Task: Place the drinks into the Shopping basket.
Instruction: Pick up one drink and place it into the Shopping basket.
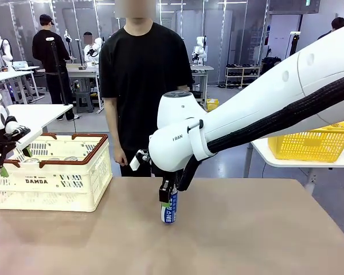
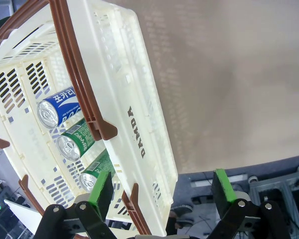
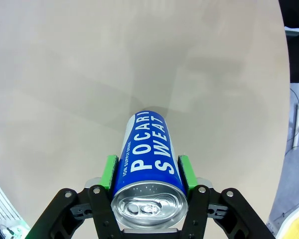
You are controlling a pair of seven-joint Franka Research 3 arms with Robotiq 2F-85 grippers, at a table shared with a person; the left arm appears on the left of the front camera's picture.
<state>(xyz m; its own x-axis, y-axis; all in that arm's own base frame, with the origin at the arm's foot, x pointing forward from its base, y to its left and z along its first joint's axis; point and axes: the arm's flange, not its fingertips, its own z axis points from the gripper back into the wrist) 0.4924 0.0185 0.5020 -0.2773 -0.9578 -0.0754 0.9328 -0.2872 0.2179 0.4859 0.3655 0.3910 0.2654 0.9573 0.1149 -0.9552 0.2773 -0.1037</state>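
While the right arm reaches over the middle of the table, this is how each view looks:

Front view: the right gripper [image 1: 167, 197] squeezes a slim blue metal can with white letters [image 1: 169, 210], which is held just above the brown table [image 1: 246, 235], well to the right of the cream-white slotted plastic basket with a brown rim [image 1: 74, 183].

Left wrist view: the left gripper [image 2: 164, 191] hangs wide open and holds nothing, just above the basket's brown rim [image 2: 92, 117]. Inside the basket lie one blue can [image 2: 57, 107] and two green cans [image 2: 74, 142].

Right wrist view: green pads [image 3: 109, 172] press both sides of the blue can [image 3: 147, 159].

Could go wrong: the smooth can may slip, or bump the basket's wall if carried low.
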